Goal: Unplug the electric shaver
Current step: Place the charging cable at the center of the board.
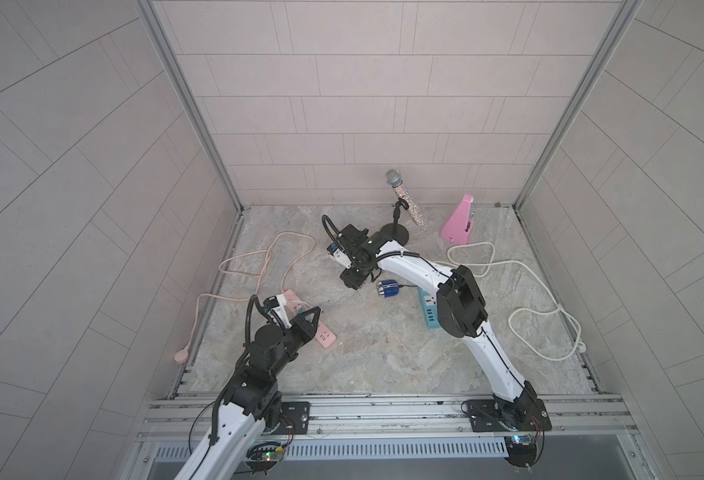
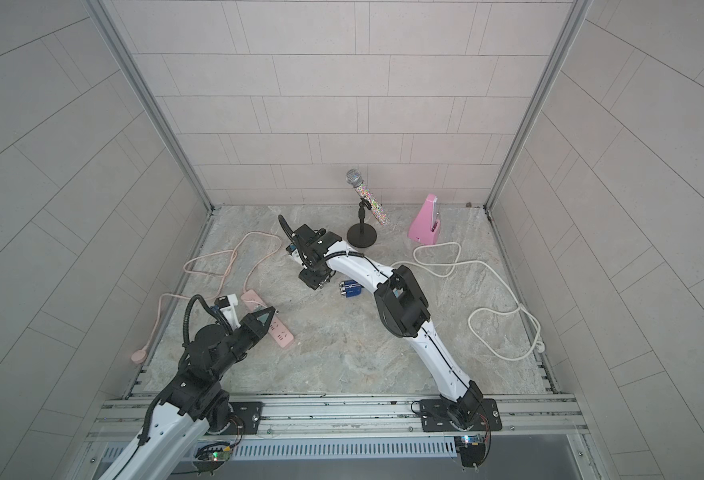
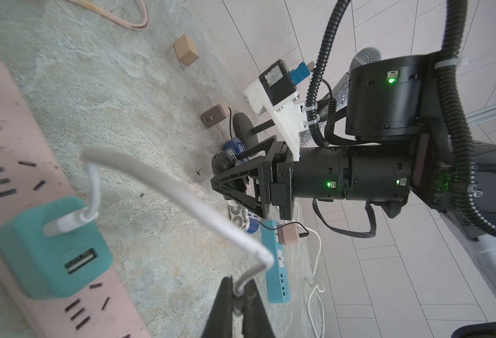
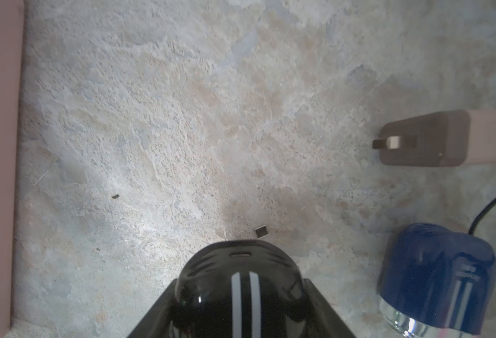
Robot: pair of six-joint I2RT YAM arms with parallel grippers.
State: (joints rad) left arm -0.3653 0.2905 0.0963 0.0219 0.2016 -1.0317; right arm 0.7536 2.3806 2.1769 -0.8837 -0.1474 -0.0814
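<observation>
The left tool (image 3: 239, 286) is pinched narrow on the thin end of a white cable (image 3: 164, 181). From its tips the cable arcs to a teal charger (image 3: 44, 257) just beside it, which is plugged into the pink power strip (image 3: 12, 140) lying under the tool.

Well beyond, the right tool (image 3: 216, 172) stands part-way open, clamped around a black shaver (image 4: 236, 281). I cannot tell whether the shaver rests on the surface (image 4: 182, 131) or hangs just above it. The charging slot (image 4: 240, 254) on the shaver's free end, pointing out ahead of that tool, looks empty, and no cable runs between the two tools.

So the pull itself seems done, with shaver and cable apart. The likely next move is the release. That calls for laying the shaver flat before the jaws widen, and dropping the cable end clear of the strip.

Just to one side of the right tool lies a blue shaver (image 4: 434, 278) with a dark cord, which should not be knocked. Past it is a blue power strip (image 3: 276, 281).
</observation>
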